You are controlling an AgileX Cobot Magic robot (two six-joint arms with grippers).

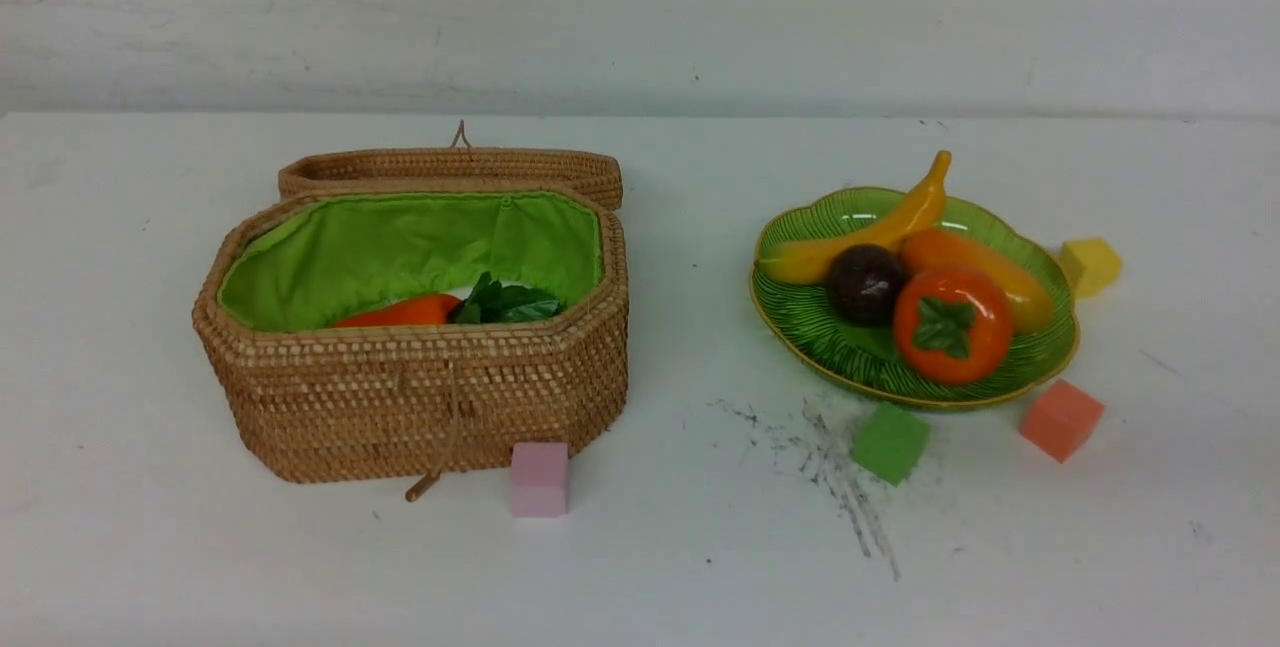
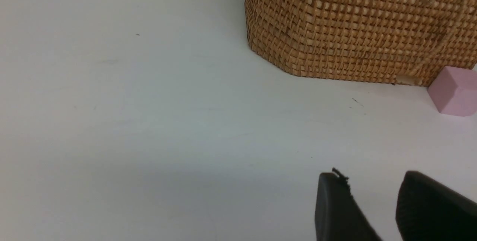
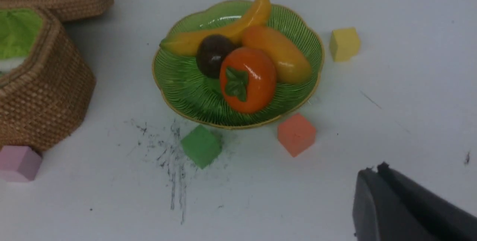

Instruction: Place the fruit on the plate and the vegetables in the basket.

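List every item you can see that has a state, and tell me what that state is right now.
basket: lid open, carrot and green leaves inside
plate: holds banana, mango, mangosteen, persimmon
left gripper: open, empty, above bare table
right gripper: shut, empty

no readable text, no labels, no brands, no numbers on anything

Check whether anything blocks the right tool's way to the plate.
Nothing visible does: bare table lies between the right tool and the plate. The orange cube sits just off the plate's near rim.
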